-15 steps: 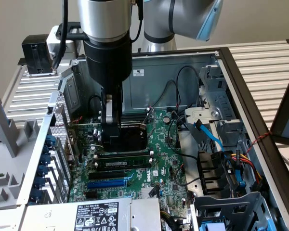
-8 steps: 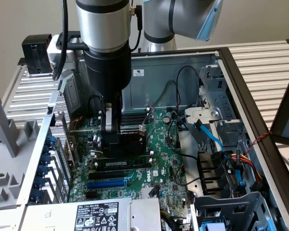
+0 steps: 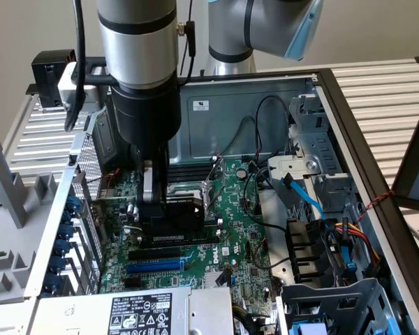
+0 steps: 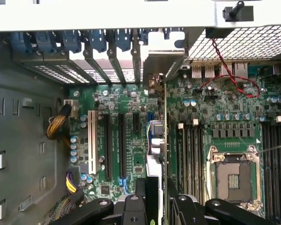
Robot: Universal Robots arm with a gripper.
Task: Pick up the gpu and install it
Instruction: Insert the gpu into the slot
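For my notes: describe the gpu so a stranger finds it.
Inside the open computer case lies a green motherboard. Over it, in the gripper's jaws, stands the gpu: the only black boxy card, near a bare blue slot.

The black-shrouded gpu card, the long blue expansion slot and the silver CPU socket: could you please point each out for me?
black-shrouded gpu card [image 3: 188,218], exterior view, middle of its black shroud.
long blue expansion slot [image 3: 156,265], exterior view, midway along its length.
silver CPU socket [image 4: 234,180], wrist view, its open centre.
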